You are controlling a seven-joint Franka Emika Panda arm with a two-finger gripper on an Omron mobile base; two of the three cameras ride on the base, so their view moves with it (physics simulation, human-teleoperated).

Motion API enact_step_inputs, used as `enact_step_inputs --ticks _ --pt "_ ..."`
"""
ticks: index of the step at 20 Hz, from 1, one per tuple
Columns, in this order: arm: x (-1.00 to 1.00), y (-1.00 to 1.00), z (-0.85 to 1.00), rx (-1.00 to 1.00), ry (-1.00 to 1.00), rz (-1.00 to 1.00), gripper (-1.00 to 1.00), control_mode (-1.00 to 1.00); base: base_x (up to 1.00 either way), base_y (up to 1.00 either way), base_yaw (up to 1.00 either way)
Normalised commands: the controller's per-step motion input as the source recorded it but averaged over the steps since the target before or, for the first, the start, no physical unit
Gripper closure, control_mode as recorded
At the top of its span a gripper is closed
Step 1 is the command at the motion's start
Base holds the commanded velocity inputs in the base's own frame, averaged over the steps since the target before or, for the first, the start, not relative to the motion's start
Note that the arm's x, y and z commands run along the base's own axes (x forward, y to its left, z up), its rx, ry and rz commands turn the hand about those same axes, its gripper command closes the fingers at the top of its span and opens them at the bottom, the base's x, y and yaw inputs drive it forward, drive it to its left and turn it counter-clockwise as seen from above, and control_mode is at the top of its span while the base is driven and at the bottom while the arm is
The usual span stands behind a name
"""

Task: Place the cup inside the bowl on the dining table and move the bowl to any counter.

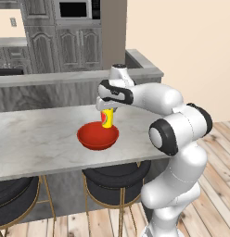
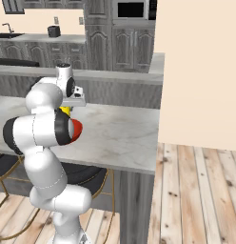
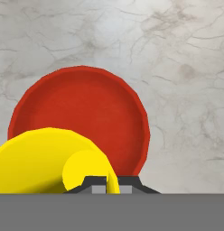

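Observation:
The yellow cup [image 1: 107,119] with its red patch hangs upright just above the far rim of the red bowl [image 1: 98,136], and my gripper [image 1: 107,111] is shut on its wall. Seen from the hand, the cup [image 3: 46,160] sits large at the lower left over the bowl [image 3: 86,113], with my gripper [image 3: 112,187] pinched on the cup's rim. The bowl rests on the marble dining table [image 1: 38,139]. From the right base view, my arm hides most of the cup [image 2: 65,110] and bowl [image 2: 77,129].
Dark round stools [image 1: 114,178] stand under the table's near edge. Behind the table runs a grey raised ledge [image 1: 66,78], and a counter [image 2: 24,37] with a black sink lies at the far back left. Wood floor [image 2: 201,190] spreads to the right.

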Motion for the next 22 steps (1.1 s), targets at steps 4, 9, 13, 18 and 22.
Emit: enact_step_inputs --ticks 4,9,13,18,22 --pt "0.0 0.25 0.0 0.0 0.01 0.01 1.0 -1.0 0.0 0.0 0.0" --pt "0.0 0.15 -0.06 0.0 0.03 0.0 1.0 -1.0 0.0 0.0 0.0" --pt "0.0 0.03 -0.25 0.0 0.06 0.0 1.0 -1.0 0.0 0.0 0.0" --pt "0.0 0.03 -0.25 0.0 0.04 0.02 1.0 -1.0 0.0 0.0 0.0" --pt "0.01 0.03 -0.12 0.0 0.0 0.02 1.0 -1.0 0.0 0.0 0.0"
